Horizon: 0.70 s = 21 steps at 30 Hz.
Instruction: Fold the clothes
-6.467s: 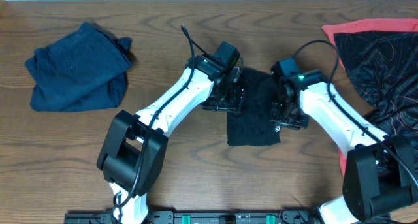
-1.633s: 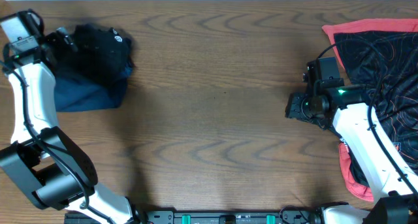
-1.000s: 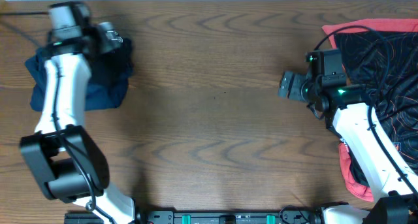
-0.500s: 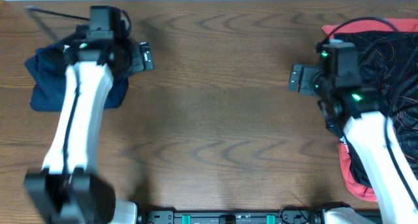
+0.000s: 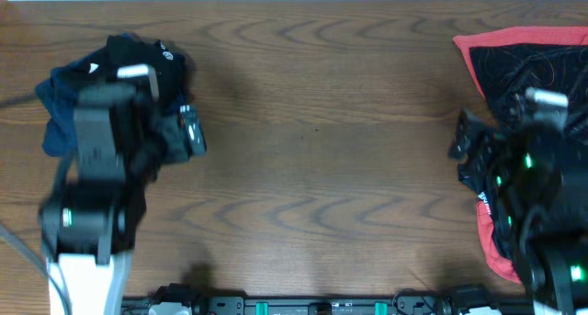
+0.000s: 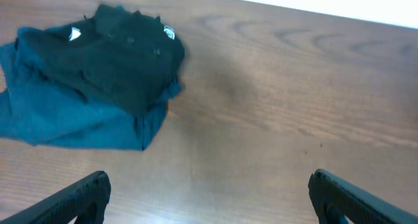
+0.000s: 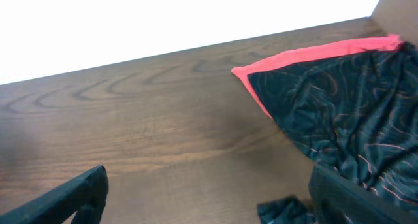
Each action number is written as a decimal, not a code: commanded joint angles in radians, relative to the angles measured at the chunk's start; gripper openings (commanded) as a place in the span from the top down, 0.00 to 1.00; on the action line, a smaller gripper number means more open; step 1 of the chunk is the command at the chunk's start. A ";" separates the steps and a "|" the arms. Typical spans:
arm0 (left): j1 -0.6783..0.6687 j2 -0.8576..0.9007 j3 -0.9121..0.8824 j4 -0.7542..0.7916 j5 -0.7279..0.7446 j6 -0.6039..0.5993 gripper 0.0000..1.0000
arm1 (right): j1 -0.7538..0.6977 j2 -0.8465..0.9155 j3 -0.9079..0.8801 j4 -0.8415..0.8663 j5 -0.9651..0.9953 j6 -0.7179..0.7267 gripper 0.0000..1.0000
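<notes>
The clothes lie in two places. A folded black garment with small white logos rests on top of a navy-blue one at the back left. A black jersey with coral-red trim is spread loosely at the right edge. My left gripper is open beside the pile, over bare wood, with nothing between its fingers. My right gripper is open at the jersey's left border, one finger over the dark fabric, gripping nothing.
The brown wooden table stretches between the two piles. A white wall runs along the far edge. A small dark fold of the jersey lies between the right fingers, near the right one.
Both arms have risen and moved apart toward the sides of the table. The left gripper has left the pile, and the black garment now shows on the navy one. The right gripper moved right, over the jersey's edge.
</notes>
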 commanded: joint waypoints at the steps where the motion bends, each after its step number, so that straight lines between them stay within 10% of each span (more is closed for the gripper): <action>1: -0.008 -0.140 -0.130 0.049 -0.029 -0.016 0.02 | -0.005 -0.089 -0.073 -0.005 0.027 0.016 0.01; 21: -0.008 -0.203 -0.295 0.044 -0.029 -0.016 0.02 | -0.005 -0.224 -0.186 -0.292 0.100 0.099 0.01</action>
